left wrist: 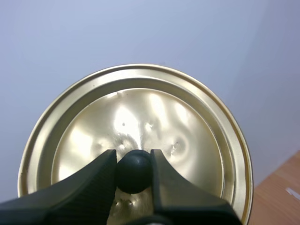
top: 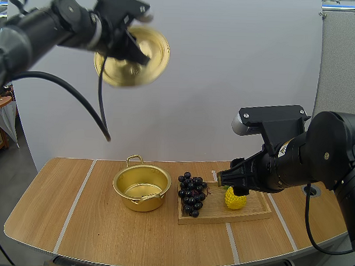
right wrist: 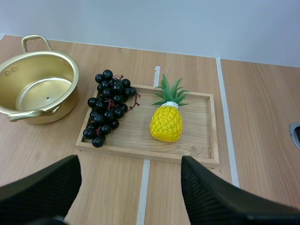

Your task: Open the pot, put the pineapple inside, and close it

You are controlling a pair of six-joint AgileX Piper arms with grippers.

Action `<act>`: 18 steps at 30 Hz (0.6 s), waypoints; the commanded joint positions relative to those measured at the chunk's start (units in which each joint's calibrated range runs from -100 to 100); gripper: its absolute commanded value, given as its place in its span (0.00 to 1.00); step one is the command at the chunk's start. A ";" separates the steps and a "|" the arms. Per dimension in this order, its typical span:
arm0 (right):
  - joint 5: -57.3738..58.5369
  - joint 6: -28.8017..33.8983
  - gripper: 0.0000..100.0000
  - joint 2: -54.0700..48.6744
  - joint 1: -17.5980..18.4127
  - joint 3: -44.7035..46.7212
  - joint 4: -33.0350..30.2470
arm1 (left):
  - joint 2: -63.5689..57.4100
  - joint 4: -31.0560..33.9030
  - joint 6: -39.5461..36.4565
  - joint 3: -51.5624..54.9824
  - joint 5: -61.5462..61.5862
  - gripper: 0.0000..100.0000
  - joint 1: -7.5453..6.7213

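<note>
My left gripper [top: 132, 50] holds the golden lid [top: 133, 57] high in the air above the table's left side, shut on the lid's black knob [left wrist: 134, 170]. The lid [left wrist: 140, 140] hangs tilted, its top face toward the wrist camera. The open golden pot [top: 142, 186] stands on the table, empty [right wrist: 40, 86]. A small yellow pineapple [top: 235, 198] with green leaves lies on the wooden tray [top: 256, 213]. My right gripper [top: 233, 180] hovers well back from and above the pineapple [right wrist: 167, 121], its wide-apart fingers [right wrist: 225, 197] open and empty.
A bunch of dark grapes [top: 191, 193] lies on the tray's left half [right wrist: 107, 112], between pot and pineapple. White tape lines [top: 76, 202] cross the wooden table.
</note>
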 commanded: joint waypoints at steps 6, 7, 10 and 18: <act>-1.03 -0.21 1.00 -0.09 0.03 -0.66 -0.27 | -7.99 -0.70 -0.24 -8.84 -25.38 0.01 -0.12; -1.03 -0.21 1.00 -0.09 0.03 -0.66 -0.15 | -8.09 -0.70 -0.24 -9.47 -25.56 0.01 -0.12; -1.03 -0.21 1.00 -0.09 0.03 -0.66 0.54 | -8.09 -0.70 -0.24 -10.62 -25.57 0.01 -0.12; -1.25 3.54 1.00 0.42 0.03 -0.66 0.32 | -8.09 -0.70 -0.24 -10.77 -25.57 0.01 -0.12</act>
